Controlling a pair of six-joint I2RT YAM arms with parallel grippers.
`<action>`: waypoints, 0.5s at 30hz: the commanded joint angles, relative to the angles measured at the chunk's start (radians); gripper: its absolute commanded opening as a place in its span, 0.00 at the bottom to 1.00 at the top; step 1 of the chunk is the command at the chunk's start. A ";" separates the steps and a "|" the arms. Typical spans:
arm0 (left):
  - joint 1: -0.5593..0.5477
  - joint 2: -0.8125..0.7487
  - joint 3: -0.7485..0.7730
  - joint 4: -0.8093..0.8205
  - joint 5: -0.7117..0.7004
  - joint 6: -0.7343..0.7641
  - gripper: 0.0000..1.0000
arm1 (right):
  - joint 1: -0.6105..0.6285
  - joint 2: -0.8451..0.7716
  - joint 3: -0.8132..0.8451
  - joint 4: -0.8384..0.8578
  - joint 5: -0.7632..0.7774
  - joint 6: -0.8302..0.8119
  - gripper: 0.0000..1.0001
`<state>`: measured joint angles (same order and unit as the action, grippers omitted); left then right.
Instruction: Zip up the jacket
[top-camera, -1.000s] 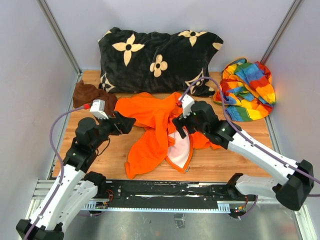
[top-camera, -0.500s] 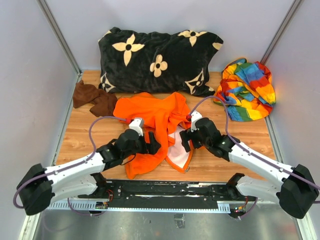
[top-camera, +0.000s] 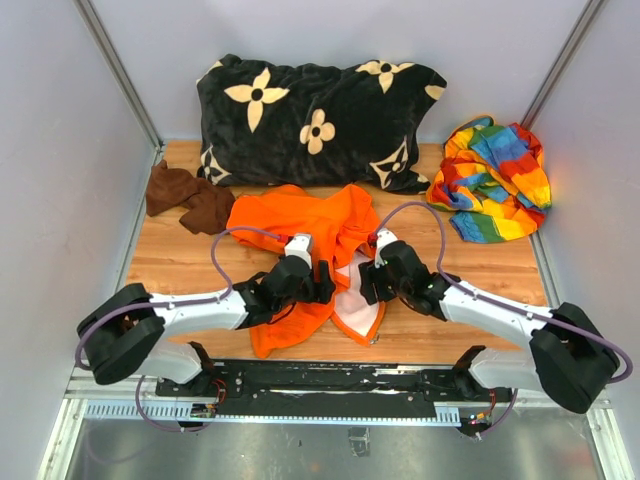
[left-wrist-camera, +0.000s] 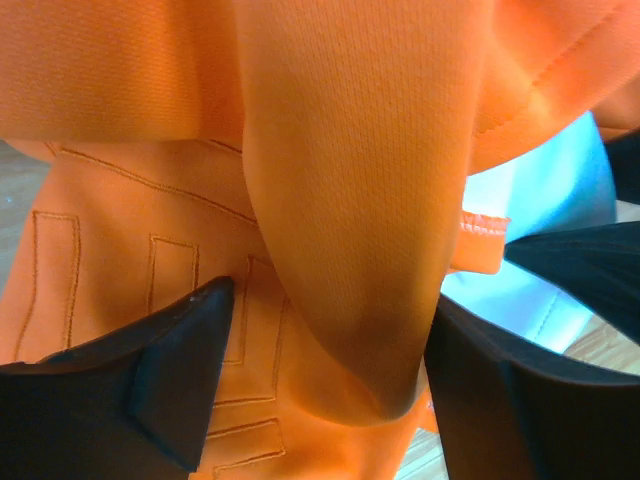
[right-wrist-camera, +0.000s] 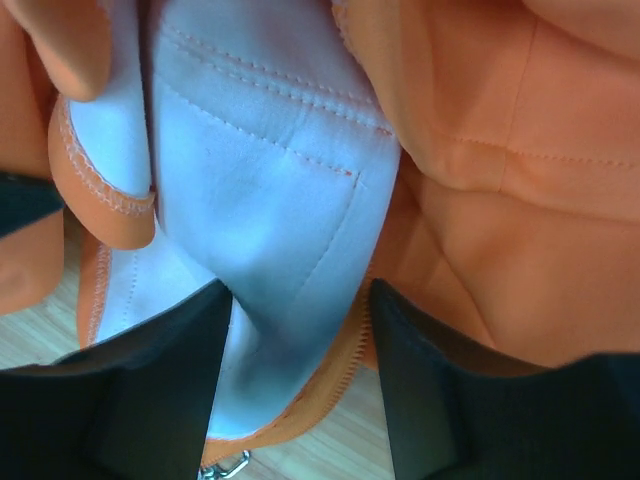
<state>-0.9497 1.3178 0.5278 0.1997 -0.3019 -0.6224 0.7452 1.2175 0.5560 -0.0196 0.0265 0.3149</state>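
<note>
The orange jacket (top-camera: 300, 222) lies crumpled in the middle of the wooden table, with pale lining (top-camera: 358, 285) showing at its near edge. My left gripper (top-camera: 322, 285) is low over the jacket's near middle. In the left wrist view it (left-wrist-camera: 330, 400) is open, and a hanging fold of orange fabric (left-wrist-camera: 350, 200) sits between the fingers (left-wrist-camera: 150, 390). My right gripper (top-camera: 368, 283) is just right of it. In the right wrist view it (right-wrist-camera: 295, 400) is open astride the pale lining (right-wrist-camera: 270, 200) and the orange zipper edge (right-wrist-camera: 330, 400). A metal zipper pull (right-wrist-camera: 225, 468) shows at the bottom.
A black pillow with cream flowers (top-camera: 320, 115) lies along the back. A rainbow-striped cloth (top-camera: 495, 180) is at the back right and a dark brown cloth (top-camera: 188, 198) at the back left. Walls close in both sides. Both grippers are close together.
My left arm has swung from the table's left side onto the jacket's near middle. My right gripper has moved nearer and lower, to the lining edge.
</note>
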 joint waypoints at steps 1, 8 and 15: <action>0.022 0.058 0.043 0.071 -0.017 0.049 0.65 | -0.014 -0.019 -0.011 0.020 0.042 0.006 0.47; 0.140 0.001 0.090 -0.013 0.034 0.106 0.13 | -0.017 -0.189 -0.016 -0.106 0.154 -0.051 0.01; 0.273 -0.160 0.181 -0.174 0.021 0.155 0.00 | -0.048 -0.322 0.038 -0.241 0.279 -0.085 0.01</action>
<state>-0.7502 1.2514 0.6262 0.0967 -0.2607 -0.5121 0.7349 0.9482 0.5468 -0.1505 0.1856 0.2630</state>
